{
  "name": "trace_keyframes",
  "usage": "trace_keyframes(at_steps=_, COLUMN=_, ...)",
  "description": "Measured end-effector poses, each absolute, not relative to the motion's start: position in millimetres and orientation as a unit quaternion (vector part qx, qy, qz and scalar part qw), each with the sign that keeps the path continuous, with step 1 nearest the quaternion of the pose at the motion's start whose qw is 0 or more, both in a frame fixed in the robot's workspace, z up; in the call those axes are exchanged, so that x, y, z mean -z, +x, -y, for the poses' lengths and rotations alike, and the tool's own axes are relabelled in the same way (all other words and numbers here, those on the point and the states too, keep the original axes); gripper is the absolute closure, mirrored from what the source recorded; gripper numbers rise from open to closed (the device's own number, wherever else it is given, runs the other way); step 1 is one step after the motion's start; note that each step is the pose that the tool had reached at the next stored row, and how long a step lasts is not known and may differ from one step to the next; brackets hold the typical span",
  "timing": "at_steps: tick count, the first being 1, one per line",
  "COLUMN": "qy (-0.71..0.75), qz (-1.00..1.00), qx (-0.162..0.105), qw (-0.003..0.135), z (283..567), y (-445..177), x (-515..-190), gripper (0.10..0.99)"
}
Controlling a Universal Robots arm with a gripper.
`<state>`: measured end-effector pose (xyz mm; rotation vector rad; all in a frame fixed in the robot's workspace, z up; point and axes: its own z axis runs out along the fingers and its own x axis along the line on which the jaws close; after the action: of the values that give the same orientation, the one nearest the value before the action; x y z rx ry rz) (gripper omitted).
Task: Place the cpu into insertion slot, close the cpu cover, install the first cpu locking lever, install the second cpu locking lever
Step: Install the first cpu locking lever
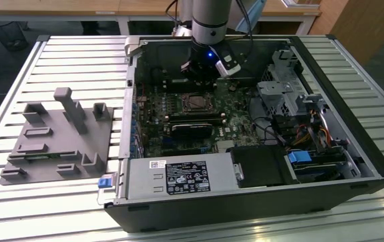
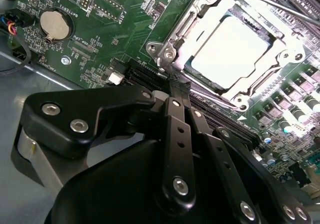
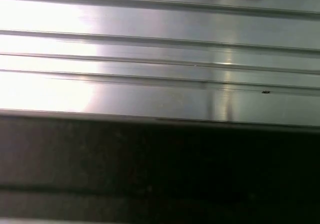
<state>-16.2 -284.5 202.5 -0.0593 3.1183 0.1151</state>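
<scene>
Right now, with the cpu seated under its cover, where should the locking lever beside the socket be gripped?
Probably at its free end, coming from above on the outer side, away from the cpu. In the second wrist view the locking lever is a thin wire lying low against the edge of the cpu cover, so its straight run offers little to hold.

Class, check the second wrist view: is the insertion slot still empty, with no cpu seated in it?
No: the pale silver-topped cpu already sits in the insertion slot, with the silvery cpu cover framing it.
</scene>
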Motion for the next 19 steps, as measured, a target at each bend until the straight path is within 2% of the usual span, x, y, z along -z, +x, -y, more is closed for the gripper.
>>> trace_keyframes(at_steps=9, qy=-0.019, qz=-1.0, qx=-0.015, qw=0.01, z=282.9, y=-16.2, x=-199.3, gripper=0.98)
trace_keyframes(at_steps=19, qy=-0.019, qz=-1.0, qx=-0.014, qw=0.01, z=282.3, y=-15.9, x=-201.9, gripper=0.98)
